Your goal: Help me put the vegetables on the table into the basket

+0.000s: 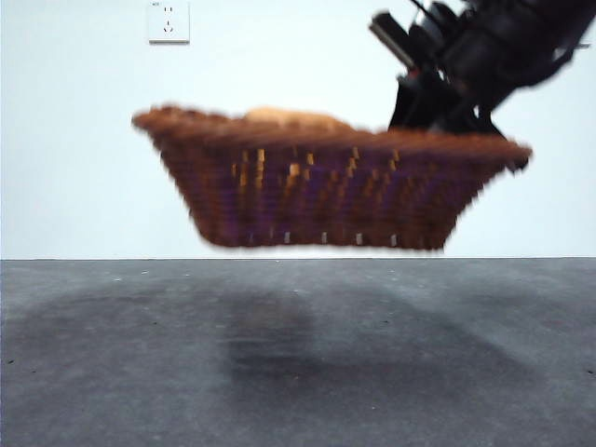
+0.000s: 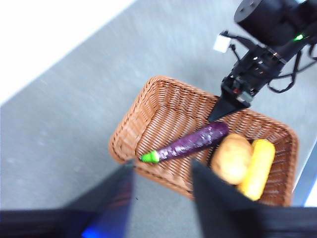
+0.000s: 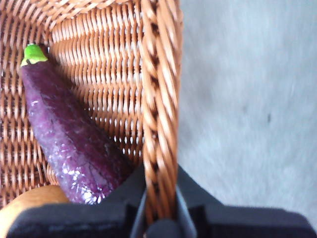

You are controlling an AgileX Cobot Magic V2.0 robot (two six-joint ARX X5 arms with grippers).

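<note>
The wicker basket (image 1: 326,196) hangs in the air above the table (image 1: 298,372), tilted a little. My right gripper (image 1: 430,116) is shut on its braided rim (image 3: 158,99), one jaw inside the basket and one outside. Inside lie the purple eggplant (image 2: 193,142), the potato (image 2: 231,158) and the yellow corn (image 2: 257,168). The eggplant (image 3: 69,139) lies right beside the inner jaw. In the front view only the potato's top (image 1: 289,118) shows over the rim. My left gripper (image 2: 162,166) stands open well away from the basket and holds nothing.
A white wall with a socket (image 1: 169,20) stands behind the table. The basket's shadow (image 1: 279,345) falls on the grey surface (image 2: 74,124) below it. The right arm (image 2: 267,44) reaches over the basket's far side.
</note>
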